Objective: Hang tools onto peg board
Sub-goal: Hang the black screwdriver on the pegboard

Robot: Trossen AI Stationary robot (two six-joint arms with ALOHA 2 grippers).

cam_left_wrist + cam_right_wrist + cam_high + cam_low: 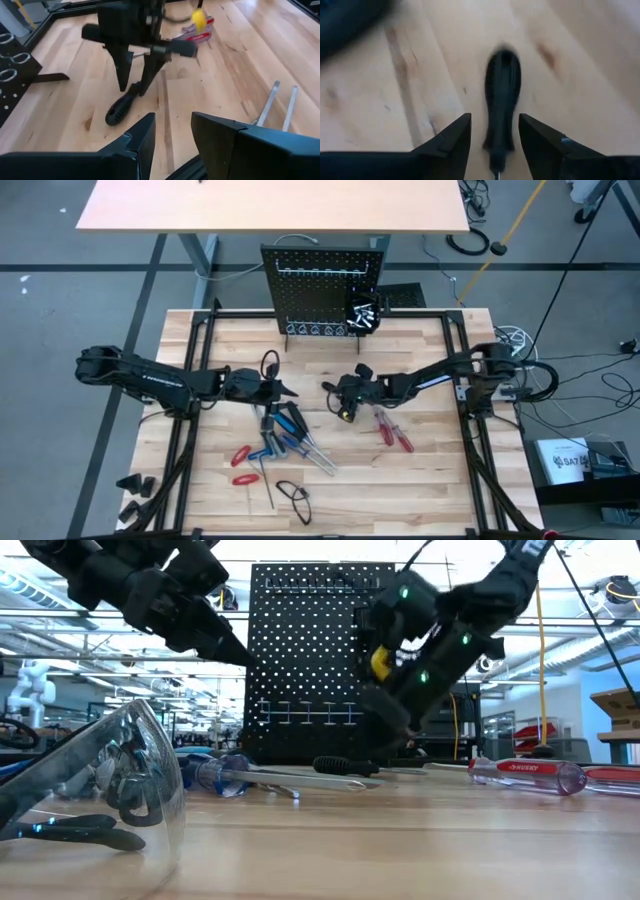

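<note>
Right wrist view shows the right pincer spread astride a black-handled screwdriver lying flat on the counter before the peg board, its long axis running along the fingers, handle butt pointing away from the wrist. Left pincer, spread and empty, hovers nearby.

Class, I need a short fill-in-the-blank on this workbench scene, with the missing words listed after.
1. The right gripper straddles a ____-handled screwdriver.
2. That screwdriver lies on the ____.
3. The peg board stands at the table's ____ edge.
4. The safety glasses stand nearest the ____ camera.

Missing words: black; table; far; low
</note>
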